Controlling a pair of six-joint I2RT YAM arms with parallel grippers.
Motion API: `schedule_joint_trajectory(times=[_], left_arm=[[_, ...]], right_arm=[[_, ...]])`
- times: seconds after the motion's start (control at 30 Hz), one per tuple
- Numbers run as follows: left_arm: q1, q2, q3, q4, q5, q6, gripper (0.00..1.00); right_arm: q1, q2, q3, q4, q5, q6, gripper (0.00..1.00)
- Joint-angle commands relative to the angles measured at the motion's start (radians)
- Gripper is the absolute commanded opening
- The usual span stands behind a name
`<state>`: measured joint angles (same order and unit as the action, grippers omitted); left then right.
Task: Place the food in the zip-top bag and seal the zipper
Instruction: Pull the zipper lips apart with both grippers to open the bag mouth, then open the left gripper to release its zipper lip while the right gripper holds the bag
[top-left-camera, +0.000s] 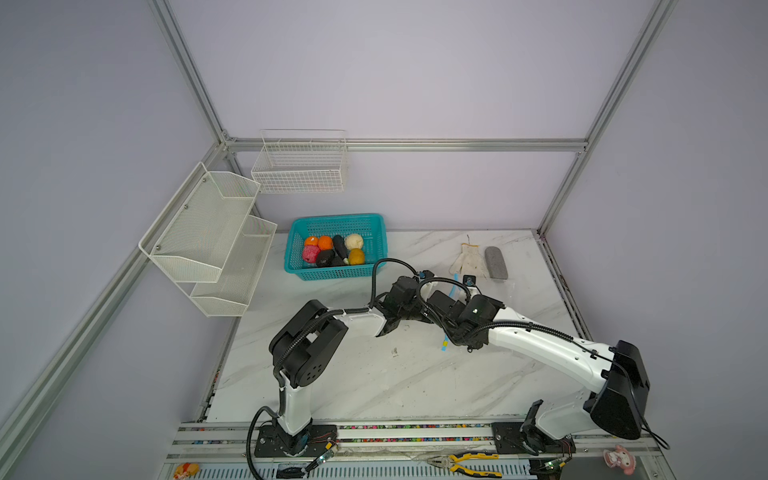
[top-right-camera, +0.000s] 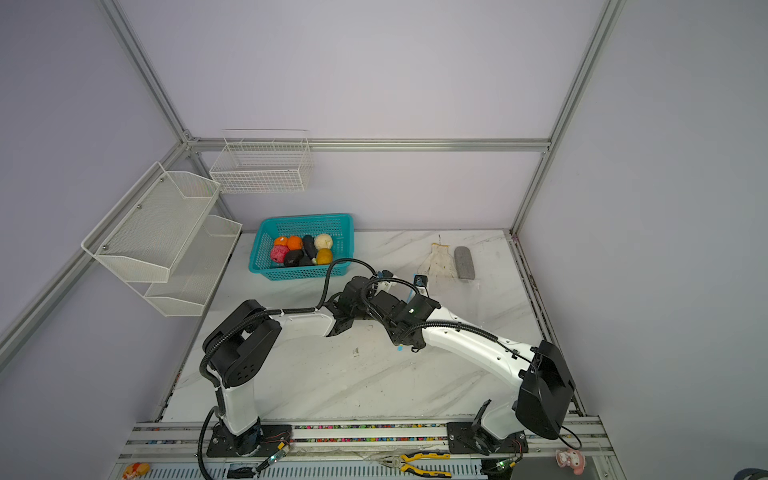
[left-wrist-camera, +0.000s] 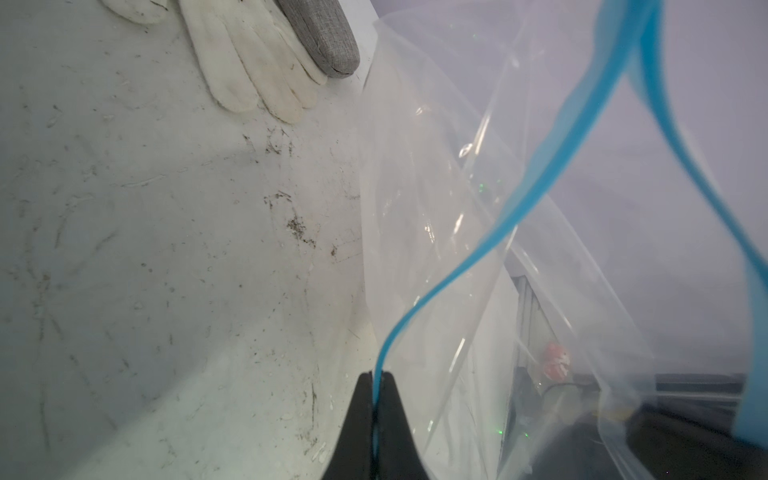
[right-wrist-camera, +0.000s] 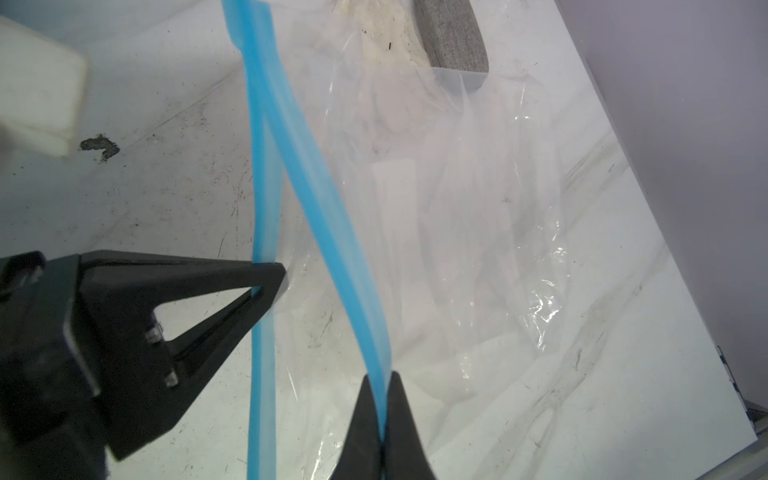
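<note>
Room's basically a booth: pale lilac-grey walls (top-left-camera: 415, 83) set in an aluminium frame (top-left-camera: 407, 144), with soft, even light all over. The surface (top-left-camera: 374, 374) is white marble-look stuff, pretty scuffed and speckled with dirt right by the left hand (left-wrist-camera: 376, 386). Well off to that hand's left, a white mesh shelf (top-left-camera: 208, 237) with two tiers hangs on the side wall — and beyond the hand, up on the back wall, there's a white wire basket (top-left-camera: 299, 166). Slotted metal rails (top-left-camera: 415, 432) run along the near edge.
</note>
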<state>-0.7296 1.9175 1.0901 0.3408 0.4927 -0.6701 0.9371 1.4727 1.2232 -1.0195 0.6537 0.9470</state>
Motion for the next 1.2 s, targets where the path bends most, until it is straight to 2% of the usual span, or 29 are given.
schedule_joint_trajectory(times=[0.0,0.37,0.6,0.9,1.17], left_arm=[[0.008,0.01,-0.013,0.005,-0.005,0.006,0.0],[0.033,0.008,-0.041,-0.003,-0.022,0.018,0.0],[0.035,0.005,0.004,-0.064,-0.042,0.044,0.0],[0.042,-0.018,-0.054,-0.044,-0.076,0.019,0.0],[0.05,-0.08,-0.126,-0.021,-0.164,-0.009,0.0]], right_arm=[[0.002,0.019,0.007,0.052,0.005,-0.033,0.0],[-0.028,0.053,0.021,0.116,-0.025,-0.091,0.0],[-0.05,0.047,0.016,0.186,-0.068,-0.152,0.0],[-0.07,0.043,0.004,0.177,-0.068,-0.149,0.0],[-0.095,0.053,-0.008,0.167,-0.061,-0.146,0.0]])
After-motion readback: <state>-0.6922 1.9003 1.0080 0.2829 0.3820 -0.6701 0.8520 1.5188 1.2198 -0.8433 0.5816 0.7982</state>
